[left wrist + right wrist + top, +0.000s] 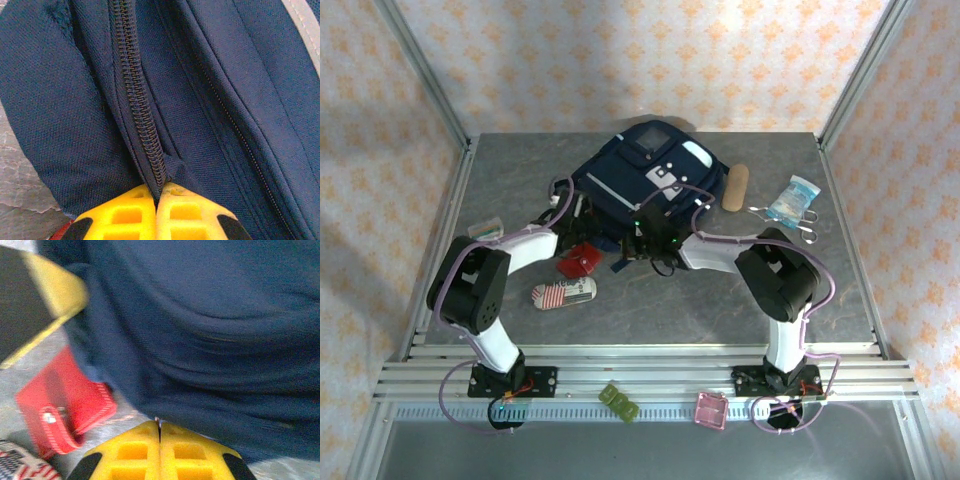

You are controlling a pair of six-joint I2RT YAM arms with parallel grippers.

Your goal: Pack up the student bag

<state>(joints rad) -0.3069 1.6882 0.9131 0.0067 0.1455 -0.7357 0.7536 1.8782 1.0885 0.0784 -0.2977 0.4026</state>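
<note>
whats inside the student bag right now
Nothing inside shows. On the student bag, the zipper looks closed along the stretch in the left wrist view, and navy fabric covers any contents.

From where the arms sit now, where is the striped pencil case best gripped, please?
Grip the striped pencil case across its narrow middle, coming straight down from above. It lies flat on the table with its long axis roughly left to right, apart from the red pouch, leaving both long sides free.

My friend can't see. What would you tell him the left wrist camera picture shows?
The yellow left tool pinches shut on the closed zipper of the navy student bag. Grey table shows at lower left.
</note>
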